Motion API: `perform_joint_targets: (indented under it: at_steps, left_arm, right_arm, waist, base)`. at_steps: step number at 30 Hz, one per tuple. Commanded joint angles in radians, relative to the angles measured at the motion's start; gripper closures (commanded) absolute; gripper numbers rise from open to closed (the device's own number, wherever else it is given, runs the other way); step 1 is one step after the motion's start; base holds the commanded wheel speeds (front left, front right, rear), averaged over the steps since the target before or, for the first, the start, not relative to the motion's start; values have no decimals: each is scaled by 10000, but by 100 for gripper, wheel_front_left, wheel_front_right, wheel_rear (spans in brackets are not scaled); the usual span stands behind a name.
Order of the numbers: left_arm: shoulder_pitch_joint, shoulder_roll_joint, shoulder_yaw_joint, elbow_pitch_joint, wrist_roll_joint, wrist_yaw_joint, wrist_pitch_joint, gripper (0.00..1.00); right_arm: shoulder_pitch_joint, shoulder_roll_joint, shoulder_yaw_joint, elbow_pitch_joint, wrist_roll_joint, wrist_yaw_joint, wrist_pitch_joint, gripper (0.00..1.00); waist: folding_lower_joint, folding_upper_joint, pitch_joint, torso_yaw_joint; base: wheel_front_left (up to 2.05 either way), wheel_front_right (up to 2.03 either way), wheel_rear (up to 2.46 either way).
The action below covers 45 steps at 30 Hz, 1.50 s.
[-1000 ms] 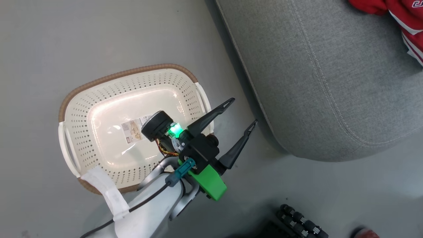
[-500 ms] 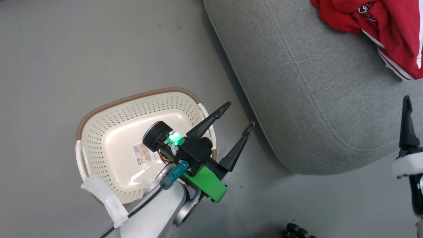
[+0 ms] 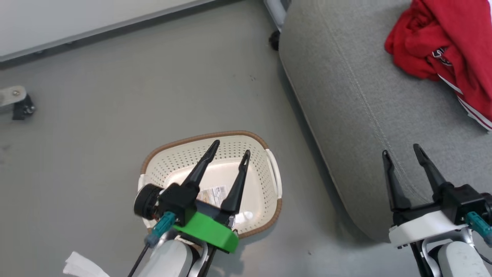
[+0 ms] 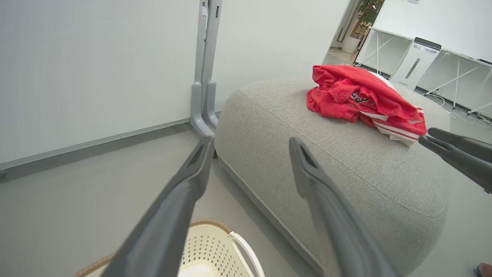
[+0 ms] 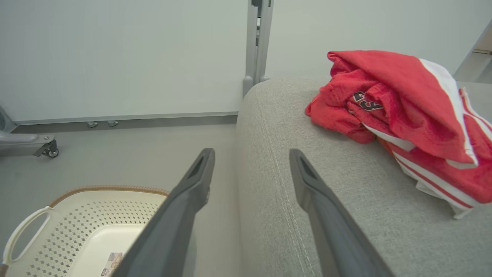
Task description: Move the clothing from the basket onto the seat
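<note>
The red clothing (image 3: 446,50) with white stripes lies bunched on top of the grey seat (image 3: 346,96), at its far right. It shows the same way in the left wrist view, clothing (image 4: 361,100) on seat (image 4: 365,173), and in the right wrist view, clothing (image 5: 399,115) on seat (image 5: 403,215). The cream basket (image 3: 169,169) stands on the floor left of the seat, only its label sticker inside. My left gripper (image 3: 231,147) hangs open above the basket, holding nothing. My right gripper (image 3: 401,150) is open over the seat's near edge.
A wall panel with a grey post (image 4: 205,77) stands behind the seat. A castor foot (image 3: 15,102) sits on the floor at far left, and another castor (image 3: 274,40) is by the seat's far corner. White tape (image 3: 84,265) wraps my left forearm.
The head camera has turned and lifted, so the whole scene shifted. My left gripper swung from pointing at the seat to pointing over the basket. My right gripper moved into view.
</note>
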Motion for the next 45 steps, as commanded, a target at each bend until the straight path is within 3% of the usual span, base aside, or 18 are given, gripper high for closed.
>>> perform_joint_targets:
  at_steps: [1,8,13,16,21,28,45]
  left_arm:
    - [359,-69,252,-20,141,-58,-3,0]
    - [1682,-261,1896,-155,641,108,-4,0]
    - [2587,-363,2985,-446,993,312,-3,0]
    - [3145,-412,3425,-926,1219,206,-5,0]
    - [4196,-467,3960,-1867,1611,-204,-4,0]
    - [5397,-512,4291,-2372,1712,-306,-4,0]
    - [5700,-512,4092,-2131,1882,-508,-5,0]
  right_arm:
    - [175,11,76,24,40,-14,0,0]
    - [441,182,661,-32,205,-14,0,0]
    - [864,259,796,-275,29,-14,0,0]
    - [1202,360,559,-646,15,-14,0,0]
    - [2014,602,120,-1225,191,-14,1,0]
    - [2958,725,-147,-1347,-374,-14,1,0]
    - [3444,778,196,-1046,-510,-14,1,0]
  waist:
    - [0,27,-1219,1396]
    - [0,27,-2165,2718]
    - [0,27,-2856,3165]
    - [0,27,-3164,3291]
    - [0,27,-3602,3276]
    - [0,27,-4150,2932]
    - [0,27,-4443,2674]
  base:
    - [0,0,0]
    - [0,0,0]
    - [0,0,0]
    - [0,0,0]
    - [0,0,0]
    - [0,0,0]
    - [0,0,0]
